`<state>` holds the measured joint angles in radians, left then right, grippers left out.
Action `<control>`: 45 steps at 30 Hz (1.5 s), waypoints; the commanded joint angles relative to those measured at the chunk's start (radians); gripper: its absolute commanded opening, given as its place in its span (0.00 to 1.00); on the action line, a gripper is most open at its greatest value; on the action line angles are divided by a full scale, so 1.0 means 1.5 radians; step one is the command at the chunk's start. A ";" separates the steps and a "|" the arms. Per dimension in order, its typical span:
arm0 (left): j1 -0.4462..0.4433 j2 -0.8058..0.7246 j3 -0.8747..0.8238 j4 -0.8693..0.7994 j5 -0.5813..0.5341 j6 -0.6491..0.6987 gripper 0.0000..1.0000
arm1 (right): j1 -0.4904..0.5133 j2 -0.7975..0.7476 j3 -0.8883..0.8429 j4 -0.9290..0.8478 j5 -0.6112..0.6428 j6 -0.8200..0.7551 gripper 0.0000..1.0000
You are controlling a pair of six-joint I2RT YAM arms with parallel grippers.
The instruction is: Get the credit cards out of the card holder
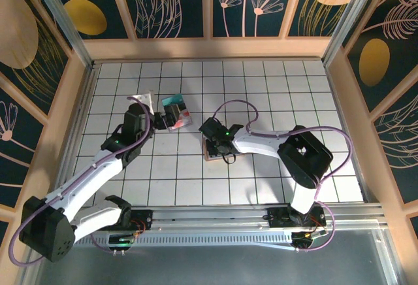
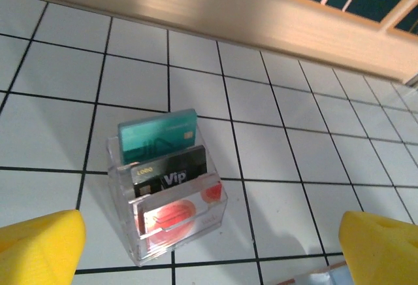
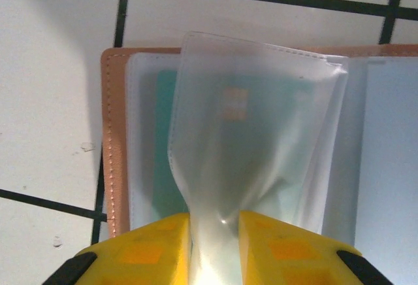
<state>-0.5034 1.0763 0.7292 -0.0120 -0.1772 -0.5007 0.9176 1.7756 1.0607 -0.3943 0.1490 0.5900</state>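
Note:
The card holder [image 3: 116,134] lies open on the tiles; it is salmon-tan with pale inner pages, and in the top view it shows as a tan edge [image 1: 210,155] under my right wrist. My right gripper [image 3: 214,249] [image 1: 219,144] is shut on one translucent plastic sleeve [image 3: 255,115], which is pinched and puckered between the yellow fingers. Through the sleeves a teal credit card [image 3: 163,148] shows dimly. My left gripper [image 2: 212,255] [image 1: 159,117] hangs open above a clear stand, its yellow fingertips [image 2: 39,249] wide apart and holding nothing.
A clear acrylic stand [image 2: 124,167] [image 1: 176,112] holds a teal card [image 2: 157,140], a black VIP card [image 2: 171,175] and a red-and-white card [image 2: 173,213]. Bare tiles lie to the left of it. Wooden walls [image 1: 209,48] ring the tiled floor.

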 commanded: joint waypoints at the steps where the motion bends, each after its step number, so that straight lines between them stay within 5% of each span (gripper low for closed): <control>1: -0.025 0.024 0.024 -0.009 -0.040 0.011 0.99 | -0.004 -0.026 0.004 -0.042 0.052 0.021 0.27; 27: -0.038 0.049 0.033 -0.014 -0.070 0.021 0.99 | -0.090 -0.128 -0.071 -0.054 0.099 0.024 0.32; 41: -0.240 0.205 0.067 -0.044 -0.242 0.021 0.99 | -0.172 -0.158 -0.149 -0.012 0.064 -0.005 0.25; 45: -0.274 0.249 0.065 -0.030 -0.239 0.000 0.99 | -0.184 -0.150 -0.165 0.002 0.055 -0.009 0.25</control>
<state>-0.8955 1.4231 0.8062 -0.0536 -0.4847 -0.4759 0.6521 1.5555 0.8322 -0.4198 0.2409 0.5919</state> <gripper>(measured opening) 0.988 0.252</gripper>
